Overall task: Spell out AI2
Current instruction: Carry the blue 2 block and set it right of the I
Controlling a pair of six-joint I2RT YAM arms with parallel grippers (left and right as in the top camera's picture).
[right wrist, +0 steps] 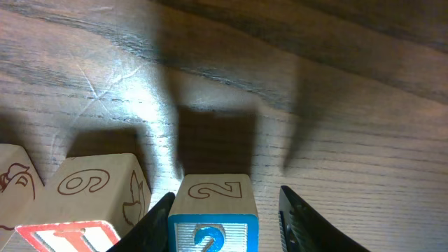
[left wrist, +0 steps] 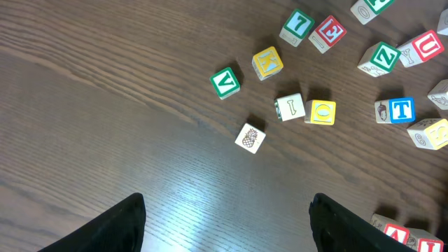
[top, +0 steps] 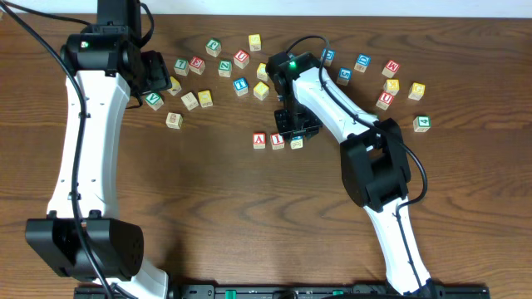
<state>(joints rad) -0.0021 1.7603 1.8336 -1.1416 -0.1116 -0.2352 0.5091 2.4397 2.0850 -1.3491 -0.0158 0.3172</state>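
A red A block [top: 259, 140] and a red I block [top: 278, 141] sit side by side at the table's middle. The blue 2 block [top: 297, 144] rests on the table just right of the I. My right gripper [top: 297, 126] is over it. In the right wrist view the fingers [right wrist: 225, 198] straddle the 2 block [right wrist: 212, 213]. The left finger is against it and the right finger stands apart from it, so the gripper is open. The I block [right wrist: 87, 192] is next to it on the left. My left gripper [top: 156, 76] is open and empty above bare wood [left wrist: 227, 203].
Several loose letter blocks lie across the back of the table, from a green V [top: 154, 100] at the left to a green block [top: 422, 123] at the right. The left wrist view shows a pineapple block [left wrist: 250, 138], a yellow O [left wrist: 320, 112] and a blue T [left wrist: 401, 110].
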